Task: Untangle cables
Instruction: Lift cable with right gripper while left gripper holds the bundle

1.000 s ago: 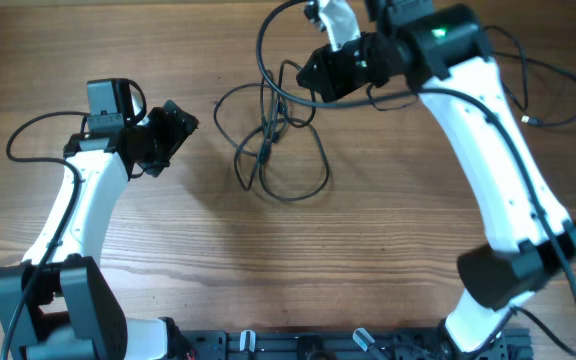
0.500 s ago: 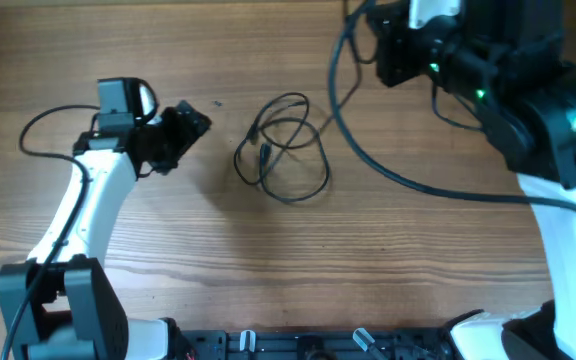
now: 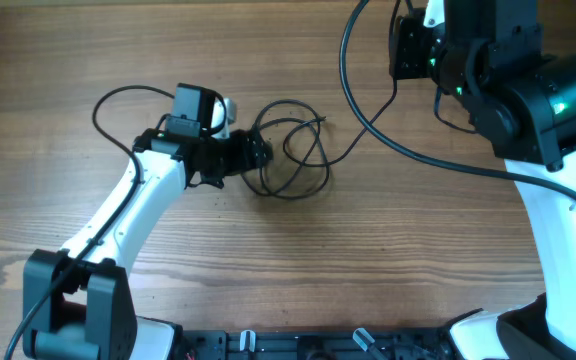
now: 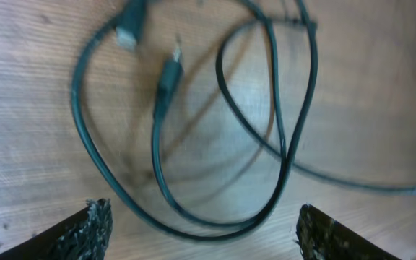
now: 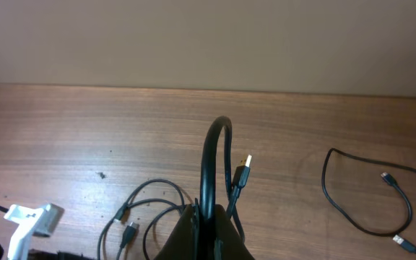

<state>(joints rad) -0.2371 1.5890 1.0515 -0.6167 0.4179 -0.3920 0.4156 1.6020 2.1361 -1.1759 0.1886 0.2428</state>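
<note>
The left gripper (image 3: 256, 155) is down low by the table (image 3: 268, 270), right at the left edge of the tangle of cables (image 3: 293, 160). Its two fingers (image 4: 85, 227) are far apart, wide open, and nothing is in them. In the left wrist view, thin black loops lie flat on the wood between the fingers. The loops cross over each other in a few spots. A thin plug (image 4: 169, 68) and a fatter plug (image 4: 126, 29) sit near the top of that view, close together but not touching.

Further back, the right gripper (image 5: 203, 220) is up high above the table. It pinches one black cable (image 5: 209, 166) tight. That cable bends up in a hump over the gripper. A plug with a gold tip (image 5: 245, 160) sticks up just beside the hump. Below, the tangle lies on the wood to the left. Way off on the right side of the table, another cable (image 5: 367, 198) lies alone in a loose curve, well apart from the tangle
</note>
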